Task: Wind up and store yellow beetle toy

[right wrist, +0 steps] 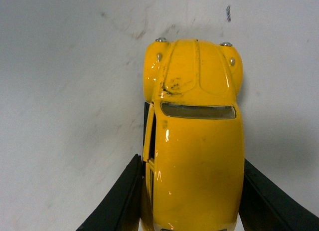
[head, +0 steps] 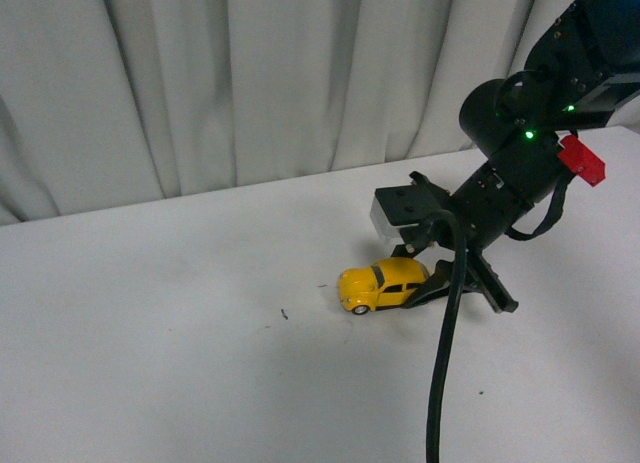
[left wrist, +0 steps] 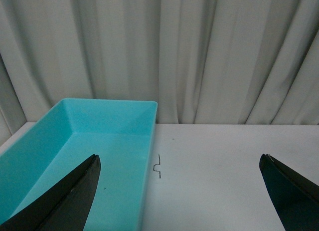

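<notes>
On the matte white bench (head: 150, 363) sits the glossy, rounded yellow beetle toy (head: 382, 287), hood scuffed. I read the right arm (head: 500, 193) slanting down onto it, right jaws pinching its flanks. Left jaws spread wide.

The white table (head: 150, 333) has a matte top, lightly scuffed with faint grey smudges (right wrist: 124, 29). A yellow toy car (head: 383, 286) stands on its wheels on it, right of the middle in the front view, nose pointing left. A small dark speck (head: 284, 314) lies near the car's nose. In the left wrist view a turquoise tray (left wrist: 109, 116) rests on the table, with a thin dark squiggle (left wrist: 157, 166) just beside its rim.
</notes>
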`<state>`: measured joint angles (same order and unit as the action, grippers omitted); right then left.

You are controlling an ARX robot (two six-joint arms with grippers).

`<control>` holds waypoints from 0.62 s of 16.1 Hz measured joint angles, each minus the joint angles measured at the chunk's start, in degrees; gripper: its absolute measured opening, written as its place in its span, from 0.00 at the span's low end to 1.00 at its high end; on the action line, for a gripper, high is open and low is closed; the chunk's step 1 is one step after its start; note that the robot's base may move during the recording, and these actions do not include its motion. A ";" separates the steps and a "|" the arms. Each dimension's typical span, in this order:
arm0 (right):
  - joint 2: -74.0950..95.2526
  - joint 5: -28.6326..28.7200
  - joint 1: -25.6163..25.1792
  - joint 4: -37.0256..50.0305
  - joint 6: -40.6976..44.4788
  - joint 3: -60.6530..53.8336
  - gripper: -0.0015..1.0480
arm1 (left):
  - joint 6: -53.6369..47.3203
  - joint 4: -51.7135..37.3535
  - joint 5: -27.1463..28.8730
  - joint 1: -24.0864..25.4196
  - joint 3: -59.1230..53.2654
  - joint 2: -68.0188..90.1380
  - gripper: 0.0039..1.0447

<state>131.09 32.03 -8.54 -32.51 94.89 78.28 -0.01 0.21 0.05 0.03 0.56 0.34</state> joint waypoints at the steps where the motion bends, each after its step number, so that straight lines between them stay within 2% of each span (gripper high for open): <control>1: -0.13 0.52 -1.68 -0.55 1.33 -0.63 0.43 | 0.00 0.00 0.00 0.00 0.00 0.00 0.94; 5: -0.87 0.70 -6.97 -2.89 4.02 -2.05 0.43 | 0.00 0.00 -0.02 0.00 0.00 0.00 0.94; 9: -0.42 0.72 -8.11 -6.29 4.50 -0.46 0.43 | 0.00 0.00 0.00 0.00 0.00 0.00 0.94; 10: 0.02 0.46 -8.13 -6.99 4.74 -0.04 0.53 | 0.00 0.00 0.00 0.00 0.00 0.00 0.94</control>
<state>131.11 32.49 -16.67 -39.51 99.63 78.24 -0.01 0.21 0.05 0.03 0.56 0.34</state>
